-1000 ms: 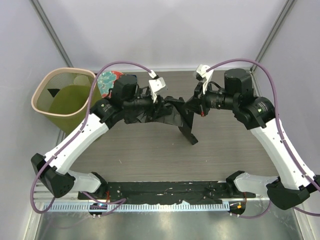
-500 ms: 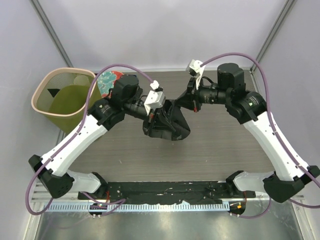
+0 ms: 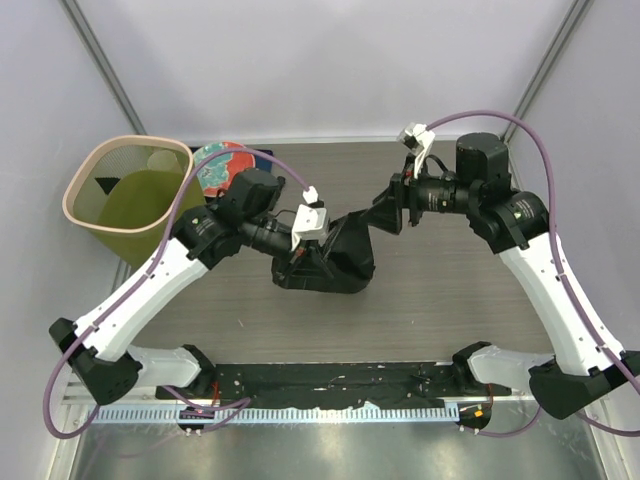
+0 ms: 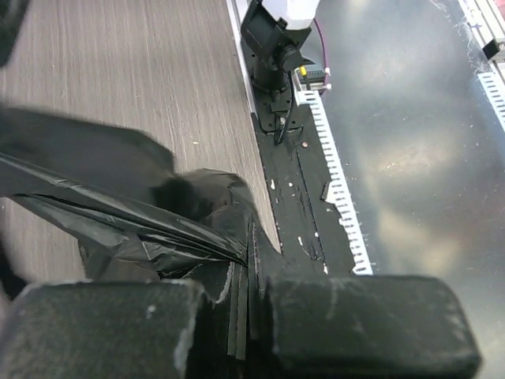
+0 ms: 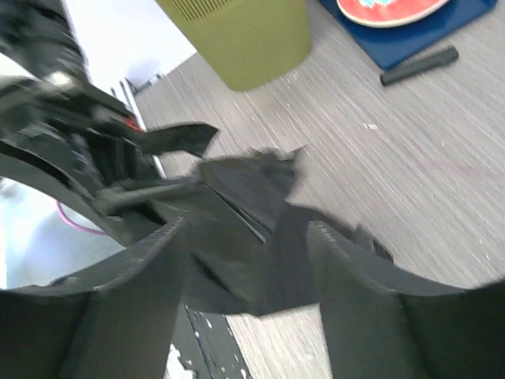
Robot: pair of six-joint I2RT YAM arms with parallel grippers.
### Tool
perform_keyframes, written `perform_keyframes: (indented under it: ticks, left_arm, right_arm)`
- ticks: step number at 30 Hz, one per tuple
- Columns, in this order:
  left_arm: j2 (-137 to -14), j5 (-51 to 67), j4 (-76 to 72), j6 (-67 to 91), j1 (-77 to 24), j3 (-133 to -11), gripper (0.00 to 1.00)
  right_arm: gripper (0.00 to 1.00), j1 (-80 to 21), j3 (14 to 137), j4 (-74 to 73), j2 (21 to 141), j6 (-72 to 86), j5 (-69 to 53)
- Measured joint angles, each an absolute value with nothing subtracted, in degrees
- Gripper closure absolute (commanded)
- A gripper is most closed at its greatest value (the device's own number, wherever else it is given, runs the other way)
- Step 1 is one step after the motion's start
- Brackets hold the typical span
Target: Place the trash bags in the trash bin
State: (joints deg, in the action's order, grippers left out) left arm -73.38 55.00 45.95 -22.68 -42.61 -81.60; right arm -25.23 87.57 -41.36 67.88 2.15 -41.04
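The black trash bag [image 3: 345,262] hangs crumpled over the middle of the table. My left gripper [image 3: 308,250] is shut on its left end. In the left wrist view the pads [image 4: 118,324] pinch thin folds of the film, and the bag [image 4: 134,225] spreads away beyond them. My right gripper [image 3: 393,210] stands open at the bag's upper right corner. In the blurred right wrist view the bag [image 5: 252,229] lies between its spread fingers [image 5: 359,292]; I cannot tell whether they touch it. The olive trash bin [image 3: 125,190] stands at the far left, well away from both grippers.
A red-and-teal plate [image 3: 213,163] lies on a blue mat [image 5: 430,31] right of the bin [image 5: 245,35]. A short black rod [image 5: 418,65] lies on the table by the mat. The black base strip [image 3: 330,385] runs along the near edge.
The right gripper has opened and let go of the bag, drawing back to the right. The left gripper has shut on the bag and carried it nearer, and the bag has bunched up.
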Motion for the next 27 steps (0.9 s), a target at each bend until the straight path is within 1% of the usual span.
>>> perform_keyframes:
  ticks: [1,5,9,12,15,21,24,27]
  left_arm:
    - [-72.60,54.61,46.26,-22.79,-42.78,-81.45,1.00]
    - [-70.63,53.52,45.41,-22.98,-43.07,-79.55,0.98]
    - [-69.76,53.04,43.00,-22.70,-43.11,-75.57,0.95]
    - [-69.76,53.25,41.63,-22.70,-43.11,-73.60,0.94]
    - [-69.73,54.19,40.73,-22.87,-43.11,-72.66,0.92]
    - [-69.60,56.40,39.24,-23.24,-43.51,-72.58,0.91]
    - [-69.60,57.74,39.13,-24.14,-43.88,-72.58,0.93]
    - [-69.60,58.48,39.05,-24.84,-44.21,-72.58,0.94]
  right_arm:
    - [0.16,-24.58,86.70,-41.58,67.72,2.37,-40.88]
    - [0.15,-23.79,82.74,-43.68,66.04,4.71,-40.66]
    - [0.10,-23.77,76.25,-43.81,61.80,9.69,-43.03]
    - [0.07,-23.77,71.46,-40.47,59.20,13.54,-45.67]
    - [0.07,-24.18,68.64,-35.29,58.65,16.10,-48.45]
    - [0.07,-29.95,68.05,-31.29,60.53,10.94,-46.63]
    - [0.05,-32.58,68.05,-31.38,63.33,6.37,-43.90]
    - [0.04,-32.93,68.05,-32.16,65.76,2.94,-42.37]
